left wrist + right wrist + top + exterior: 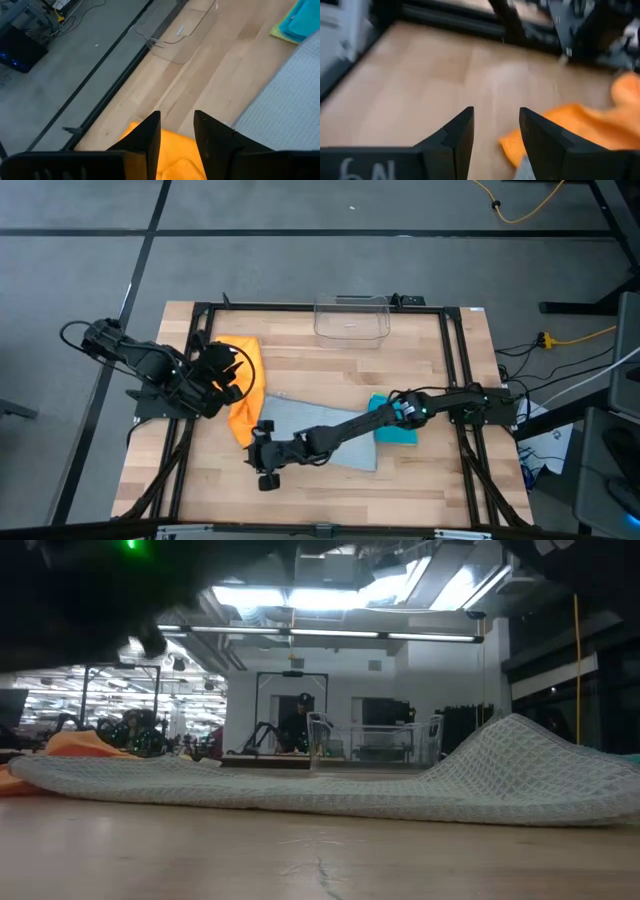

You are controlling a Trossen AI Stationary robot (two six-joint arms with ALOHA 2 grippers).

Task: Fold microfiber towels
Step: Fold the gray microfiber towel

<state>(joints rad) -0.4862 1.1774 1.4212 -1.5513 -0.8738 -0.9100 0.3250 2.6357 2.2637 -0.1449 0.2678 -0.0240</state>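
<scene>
Down at table height, the nearest thing is the light grey towel (330, 790), lying flat across the wooden table (320, 860) with its right end humped up; its waffle weave shows from this level. From overhead the same towel (325, 435) lies in the lower middle of the frame, partly covered by the right arm stretched over it. The right hand (262, 455) sits at the towel's lower left corner. Its own camera shows the two fingers (460, 132) apart with bare wood between them, holding nothing, and an orange edge (570, 132) just beyond.

Left of centre overhead, the orange towel (245, 385) lies bunched, its left side hidden under the left hand (222, 375). That hand's camera shows its fingers (150, 137) parted above orange cloth (172, 155); whether they pinch it I cannot tell.

Right of centre overhead, the teal towel (395, 430) sits folded at the grey one's right end; a lime green strip (280, 32) peeks beneath it in the left wrist view only.

Farther back, the clear plastic bin (351, 317) stands at the table's upper edge. A figure in the room beyond wears dark clothes and a cap.
</scene>
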